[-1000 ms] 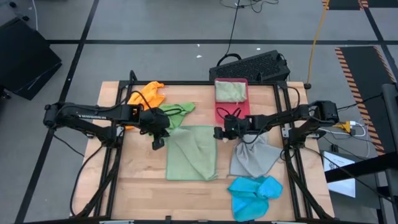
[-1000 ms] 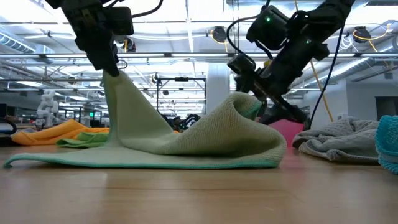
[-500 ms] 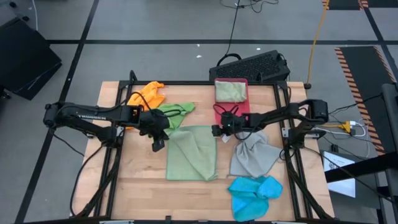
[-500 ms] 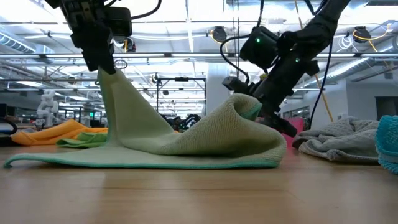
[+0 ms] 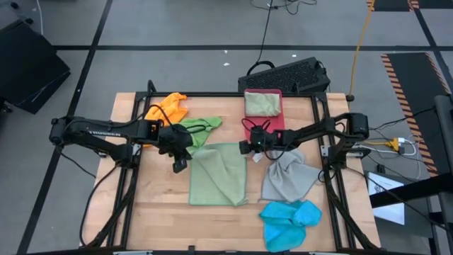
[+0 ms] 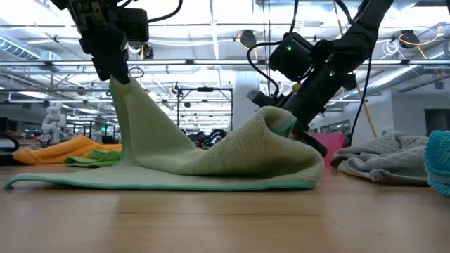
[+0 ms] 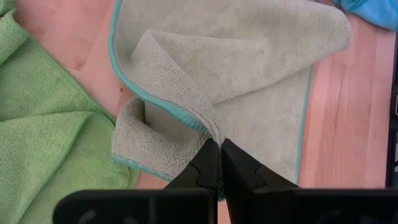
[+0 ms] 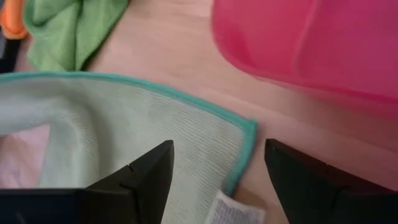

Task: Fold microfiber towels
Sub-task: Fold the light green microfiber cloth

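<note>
left hand [image 5: 178, 150], just left of centre in the high view, is clenched on a corner of the nubby sage towel [image 5: 219, 173], tenting it. right hand [image 5: 247, 146], fingers spread and empty, hovers over its teal-hemmed far corner beside the smooth pink tray [image 5: 274, 120]. bare wooden table [image 5: 159, 198] lies lower left; the towel's underside is hidden.

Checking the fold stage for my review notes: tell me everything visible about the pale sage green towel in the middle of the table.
The pale sage green microfiber towel, edged in teal, lies mid-table on the wood, partly folded. The left pincer is shut on one corner, lifting it into a peak. The far corner by the pink-red plastic tray lies flat with a white tag, between the right pincer's open fingers. The bright green towel lies alongside.
</note>
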